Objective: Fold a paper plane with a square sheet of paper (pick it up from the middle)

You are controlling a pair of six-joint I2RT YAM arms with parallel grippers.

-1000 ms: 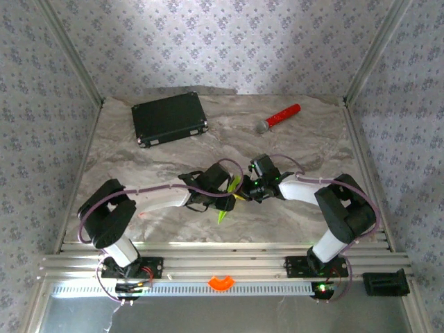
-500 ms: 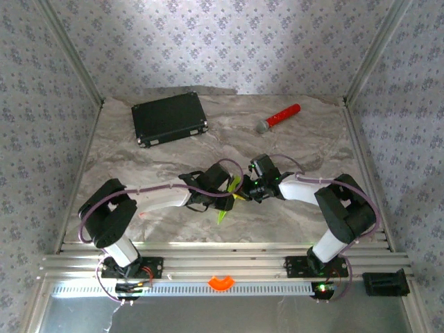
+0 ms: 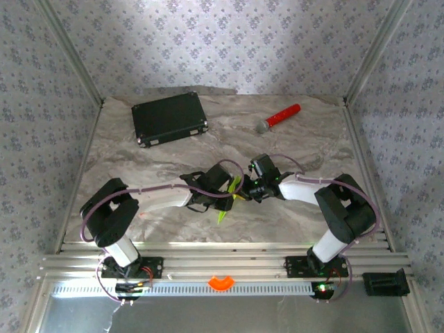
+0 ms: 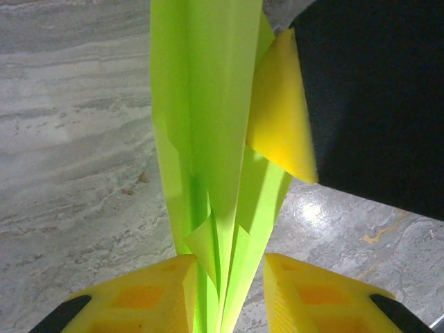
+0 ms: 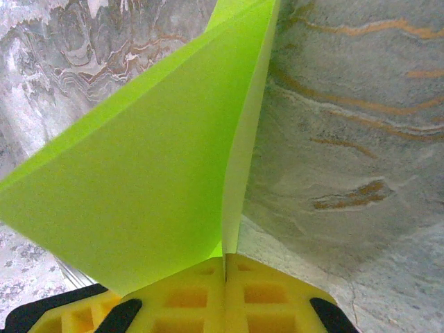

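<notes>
Left wrist: left fingers sat apart, straddling the paper plane, not gripping. Right fingers pinched together on its crease, holding it off the surface, near centre, probably for a regrip.

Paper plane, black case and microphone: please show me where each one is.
paper plane (image 4: pixel 205 104), left wrist view, folded upper part
black case (image 3: pixel 170 118), top view, centre of lid
microphone (image 3: pixel 286 114), top view, red handle
</notes>
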